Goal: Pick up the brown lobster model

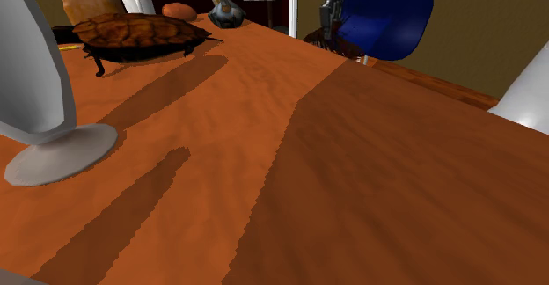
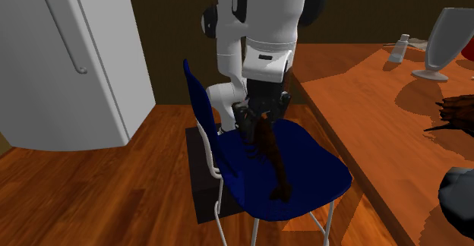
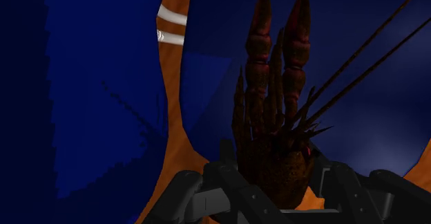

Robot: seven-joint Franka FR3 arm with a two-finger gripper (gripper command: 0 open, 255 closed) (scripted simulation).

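Note:
The brown lobster model [image 2: 272, 159] hangs tail-down over the seat of a blue chair [image 2: 313, 165], clear of the seat. My black gripper [image 2: 260, 115] is shut on its body just behind the head. Seen from the wrist, the lobster [image 3: 273, 112] is clasped between the fingers [image 3: 200, 191], and its claws and long antennae show against the blue seat. My gripper [image 3: 273, 184] holds the body's thick end. In the shoulder view the hand [image 1: 329, 12] shows beyond the table's far edge, beside the chair [image 1: 391, 10].
A wooden table [image 1: 334, 178] stands beside the chair. It bears a brown turtle model [image 1: 141, 35], a grey stand with a round base [image 1: 62, 151] and small things at the back. A white cabinet [image 2: 68, 62] stands on the wooden floor [image 2: 99, 199].

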